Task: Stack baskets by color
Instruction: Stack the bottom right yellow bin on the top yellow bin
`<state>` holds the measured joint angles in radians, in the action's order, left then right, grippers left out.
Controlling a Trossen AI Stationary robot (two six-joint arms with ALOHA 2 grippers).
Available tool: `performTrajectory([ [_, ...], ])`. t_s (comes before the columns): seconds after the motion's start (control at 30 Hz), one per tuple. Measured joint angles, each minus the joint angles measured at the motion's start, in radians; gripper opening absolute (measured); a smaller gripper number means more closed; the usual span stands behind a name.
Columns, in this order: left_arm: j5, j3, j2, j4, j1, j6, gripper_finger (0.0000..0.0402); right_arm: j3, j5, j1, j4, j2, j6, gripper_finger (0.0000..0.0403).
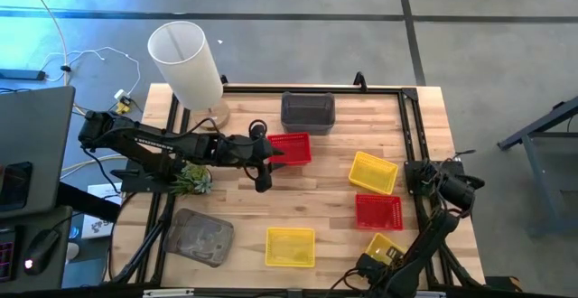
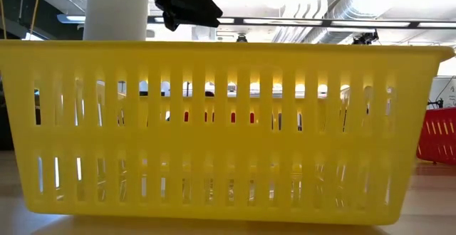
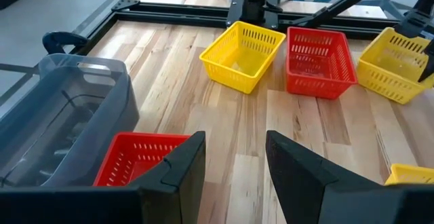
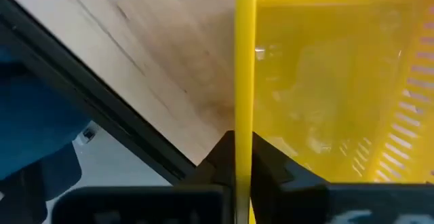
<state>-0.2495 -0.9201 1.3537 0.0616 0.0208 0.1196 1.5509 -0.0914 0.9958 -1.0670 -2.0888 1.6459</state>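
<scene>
On the wooden table [image 1: 334, 190] stand a dark grey basket [image 1: 308, 111], two red baskets [image 1: 291, 148] [image 1: 378, 211], three yellow baskets [image 1: 373, 172] [image 1: 290, 246] [image 1: 386, 244] and a clear grey basket [image 1: 200, 237]. My right gripper [image 4: 243, 149] points down at the near right corner, shut on the yellow basket [image 4: 319, 81] there. My left gripper [image 3: 235, 142] hangs open above the table's middle, beside the far red basket [image 3: 135, 159], with nothing between its fingers. My right gripper pinches one side wall of the near-right yellow basket at its rim [image 4: 244, 102]. One finger is inside the basket and one outside. The fingers come from above, pointing down. In the left wrist view the basket [image 3: 397, 64] seems to stand on the table.
A tall white cylinder [image 1: 185, 59] on a wooden base stands at the far left, and a small green clump [image 1: 191, 181] lies under the left arm. A black frame [image 1: 411, 126] runs along the table's edges. Bare wood lies between the two rows of baskets.
</scene>
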Motion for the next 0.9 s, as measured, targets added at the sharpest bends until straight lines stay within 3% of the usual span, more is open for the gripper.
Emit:
performTrajectory([
  [0.33, 0.001, 0.000, 0.000, 0.004, 0.000, -0.045, 0.0141, 0.008, -0.031, -0.003, 0.036, 0.002, 0.066, 0.0001],
  [0.57, 0.004, 0.000, 0.000, 0.011, 0.000, -0.089, 0.0141, 0.114, 0.106, -0.007, -0.071, 0.002, 0.109, 0.0000],
  [0.9, 0.004, 0.000, 0.000, 0.020, 0.000, -0.132, 0.0141, 0.338, 0.270, -0.049, -0.403, 0.003, 0.037, 0.0000],
])
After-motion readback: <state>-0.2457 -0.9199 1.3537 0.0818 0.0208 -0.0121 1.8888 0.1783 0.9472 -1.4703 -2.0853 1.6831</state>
